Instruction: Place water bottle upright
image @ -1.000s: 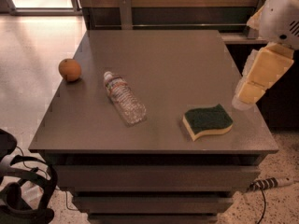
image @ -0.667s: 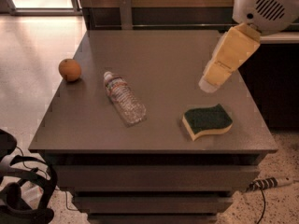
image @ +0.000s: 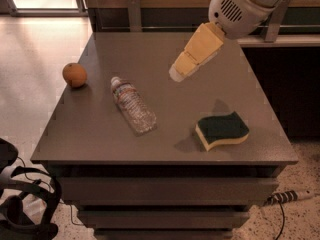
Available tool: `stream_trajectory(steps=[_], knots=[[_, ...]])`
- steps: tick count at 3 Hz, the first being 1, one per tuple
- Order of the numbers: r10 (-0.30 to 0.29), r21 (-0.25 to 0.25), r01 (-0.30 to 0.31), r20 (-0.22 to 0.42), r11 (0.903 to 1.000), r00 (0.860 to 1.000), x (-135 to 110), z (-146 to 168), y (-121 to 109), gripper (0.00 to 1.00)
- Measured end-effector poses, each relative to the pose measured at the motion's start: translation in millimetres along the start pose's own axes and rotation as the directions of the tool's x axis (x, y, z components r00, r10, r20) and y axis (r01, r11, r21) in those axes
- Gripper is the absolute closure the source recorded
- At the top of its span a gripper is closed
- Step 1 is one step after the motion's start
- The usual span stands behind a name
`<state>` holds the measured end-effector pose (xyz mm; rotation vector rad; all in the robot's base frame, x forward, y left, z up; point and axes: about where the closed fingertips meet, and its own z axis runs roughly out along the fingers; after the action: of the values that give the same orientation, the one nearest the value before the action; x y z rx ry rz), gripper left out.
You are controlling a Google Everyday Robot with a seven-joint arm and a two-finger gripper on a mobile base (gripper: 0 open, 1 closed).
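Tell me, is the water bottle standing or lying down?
Lying down: the water bottle rests sideways on the table; the gripper hovers above, not touching.

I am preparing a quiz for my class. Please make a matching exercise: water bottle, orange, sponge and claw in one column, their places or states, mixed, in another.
1. water bottle
2. orange
3. sponge
4. claw

A. in the air above the table
B. lying on its side
C. by the left edge
D. near the front right corner

Pairs: 1-B, 2-C, 3-D, 4-A
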<state>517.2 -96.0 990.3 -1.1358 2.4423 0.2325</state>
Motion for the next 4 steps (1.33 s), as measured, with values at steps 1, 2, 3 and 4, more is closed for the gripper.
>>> stream_trajectory(steps=[1, 2, 3, 4], knots=[[0.087, -0.033, -0.089, -0.047, 0.9955, 0.995, -56.0, 52.0, 14.7, 0.00], [0.087, -0.033, -0.089, -0.047, 0.9955, 0.995, -56.0, 52.1, 14.7, 0.00], [0.129, -0.008, -0.131, -0.086, 0.9914, 0.988, -62.8, 57.3, 16.3, 0.00], [0.216, 0.072, -0.206, -0.201, 0.9760, 0.955, -76.8, 79.2, 24.3, 0.00]])
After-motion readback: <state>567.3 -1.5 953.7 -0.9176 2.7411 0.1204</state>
